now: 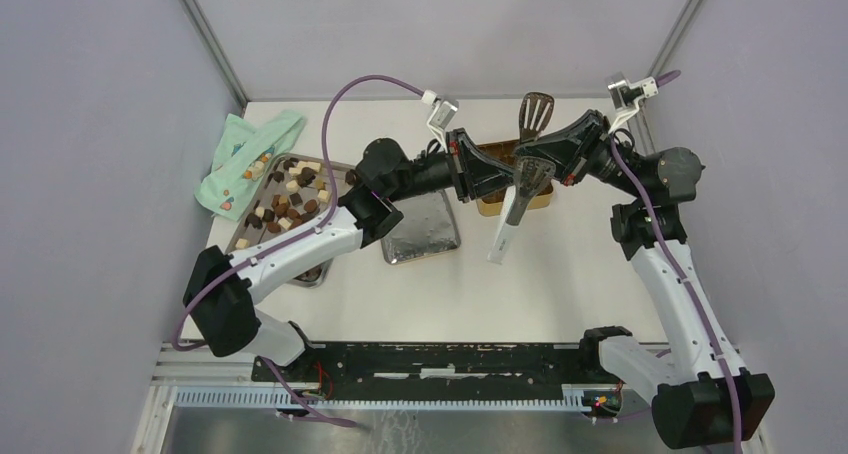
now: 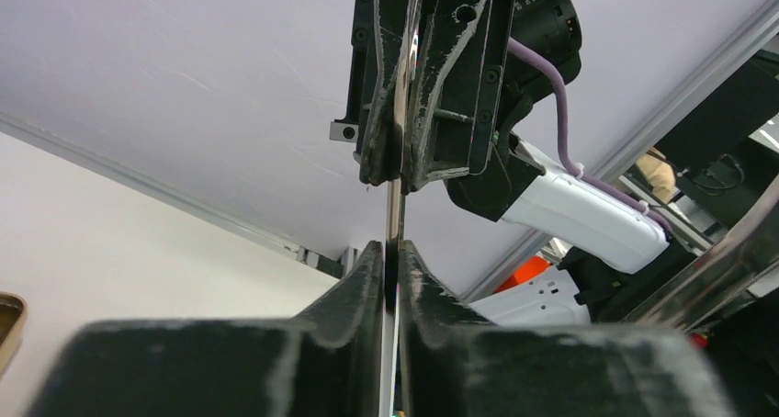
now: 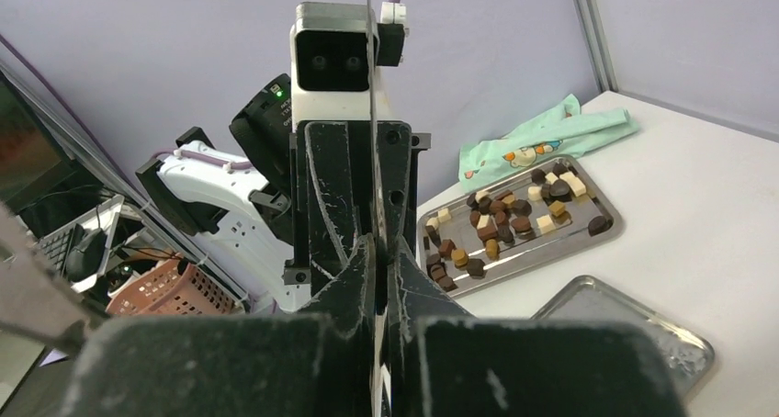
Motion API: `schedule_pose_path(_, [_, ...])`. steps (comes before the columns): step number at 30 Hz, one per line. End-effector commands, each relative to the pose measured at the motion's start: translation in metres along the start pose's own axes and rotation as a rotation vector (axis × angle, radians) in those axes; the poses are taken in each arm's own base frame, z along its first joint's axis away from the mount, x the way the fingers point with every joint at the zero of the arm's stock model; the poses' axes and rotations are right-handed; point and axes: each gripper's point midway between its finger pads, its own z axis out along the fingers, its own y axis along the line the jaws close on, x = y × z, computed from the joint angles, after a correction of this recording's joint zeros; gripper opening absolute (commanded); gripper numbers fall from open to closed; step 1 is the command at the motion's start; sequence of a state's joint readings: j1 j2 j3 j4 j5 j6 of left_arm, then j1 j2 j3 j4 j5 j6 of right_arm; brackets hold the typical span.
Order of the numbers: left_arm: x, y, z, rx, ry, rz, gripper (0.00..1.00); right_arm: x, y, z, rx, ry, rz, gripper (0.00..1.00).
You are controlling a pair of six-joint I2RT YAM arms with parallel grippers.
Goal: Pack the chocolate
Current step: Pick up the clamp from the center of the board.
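Listing L to R: chocolate point(image 1: 285, 199), loose chunks, dark/mid/cream, on steel tray point(image 1: 235, 238), left of worktop. Judged light, stiff, smudge-prone, may chip; take one pc by opp. sides, gentle squeeze. Left gripper point(image 2: 393, 256) closed on thin metal tool point(image 1: 508, 229). Right gripper point(image 3: 378, 252) closed on same tool, opposite. Gold tin point(image 1: 543, 202) behind, mostly hidden.

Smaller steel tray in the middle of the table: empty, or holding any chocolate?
Empty where visible: the smaller tray shows bare metal; the chocolate lies on the larger tray.
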State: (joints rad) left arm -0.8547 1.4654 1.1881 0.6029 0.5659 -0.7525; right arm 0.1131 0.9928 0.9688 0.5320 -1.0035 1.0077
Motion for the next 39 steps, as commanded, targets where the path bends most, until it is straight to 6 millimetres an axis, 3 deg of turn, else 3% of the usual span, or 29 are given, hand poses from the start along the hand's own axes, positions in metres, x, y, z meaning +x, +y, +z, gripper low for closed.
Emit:
schedule_pose_path(1, [-0.031,-0.020,-0.001,0.036,-0.112,0.058,0.26,-0.025,0.028,0.006,-0.080,-0.046,-0.064,0.00])
schedule_pose_path(4, [-0.033,-0.016,-0.013,-0.010,-0.168,0.069,0.57,-0.039,0.031,0.010,-0.080,-0.067,-0.055,0.00])
schedule_pose_path(9, [-0.048,-0.007,-0.053,-0.141,-0.328,0.126,0.99,-0.063,0.030,0.015,-0.072,-0.098,-0.040,0.00])
schedule_pose_path(13, [-0.064,-0.012,-0.087,-0.237,-0.413,0.214,1.00,-0.072,0.017,0.016,-0.030,-0.109,0.011,0.00])
schedule_pose_path(17, [-0.055,-0.045,-0.093,-0.080,-0.298,0.320,1.00,-0.069,0.005,0.017,-0.002,-0.101,0.066,0.00])
schedule_pose_path(21, [-0.038,-0.059,-0.085,0.036,-0.188,0.315,1.00,-0.069,0.001,0.018,0.002,-0.097,0.086,0.00])
schedule_pose_path(30, [-0.012,-0.042,-0.059,0.099,-0.084,0.311,1.00,-0.065,0.003,0.018,-0.002,-0.088,0.087,0.00])
schedule_pose_path(39, [0.005,-0.054,-0.040,0.221,-0.084,0.278,1.00,-0.055,-0.002,0.017,0.008,-0.074,0.108,0.00])
